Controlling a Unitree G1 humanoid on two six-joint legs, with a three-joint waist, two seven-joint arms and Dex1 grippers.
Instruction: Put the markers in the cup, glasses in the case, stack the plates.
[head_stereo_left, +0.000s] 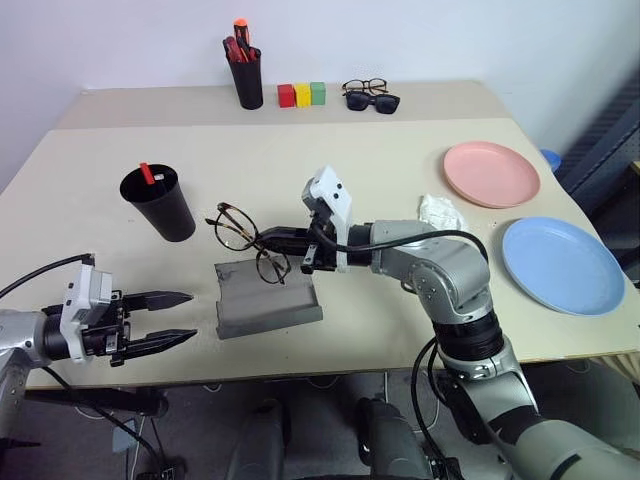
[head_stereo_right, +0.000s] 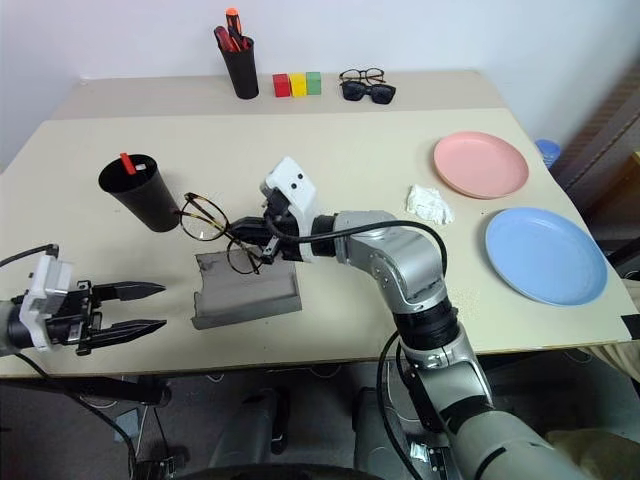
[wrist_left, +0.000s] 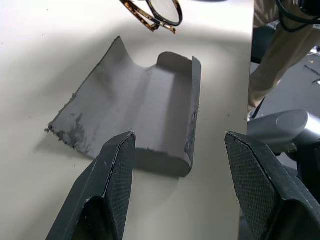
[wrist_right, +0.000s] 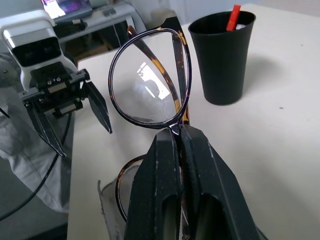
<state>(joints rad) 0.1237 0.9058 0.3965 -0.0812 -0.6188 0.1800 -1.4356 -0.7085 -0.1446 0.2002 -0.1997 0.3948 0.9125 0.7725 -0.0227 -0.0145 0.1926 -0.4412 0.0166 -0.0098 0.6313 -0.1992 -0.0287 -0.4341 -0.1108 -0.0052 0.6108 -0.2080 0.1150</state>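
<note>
— Where are the glasses (head_stereo_left: 243, 232) right now?

— In the middle of the frame, pinched at the bridge by the right gripper (head_stereo_left: 268, 240). Its two fingers are pressed together on the frame. One lens sticks up and out toward the cup; the other hangs over the far edge of the case (head_stereo_left: 266, 298).

— Is that lower lens touching the case?

— No; it hangs in the air, clear above the case.

— And the case itself?

— Lying open and flat on the table (head_stereo_left: 380, 160), lower centre of the frame, grey, its curved lid side toward the near edge.

— The left gripper (head_stereo_left: 178, 319)?

— Lower left, level with the case and just beside its left end, not touching. Its fingers are spread apart with nothing between them, pointing toward the case.

— The cup?

— The black cup (head_stereo_left: 160, 203) stands upright left of centre, with a red-capped marker (head_stereo_left: 146, 173) sticking out of it.

— Plates?

— Both on the right side, apart from each other. The pink plate (head_stereo_left: 490, 173) is further back, the blue plate (head_stereo_left: 562, 264) nearer and more to the right. A crumpled white tissue (head_stereo_left: 440, 211) lies between the pink plate and the right arm.

— Anything at the back?

— A black pen holder (head_stereo_left: 245, 78) with red and orange pens, three coloured blocks (head_stereo_left: 302, 95), and two more pairs of glasses (head_stereo_left: 370, 95), top centre.
</note>
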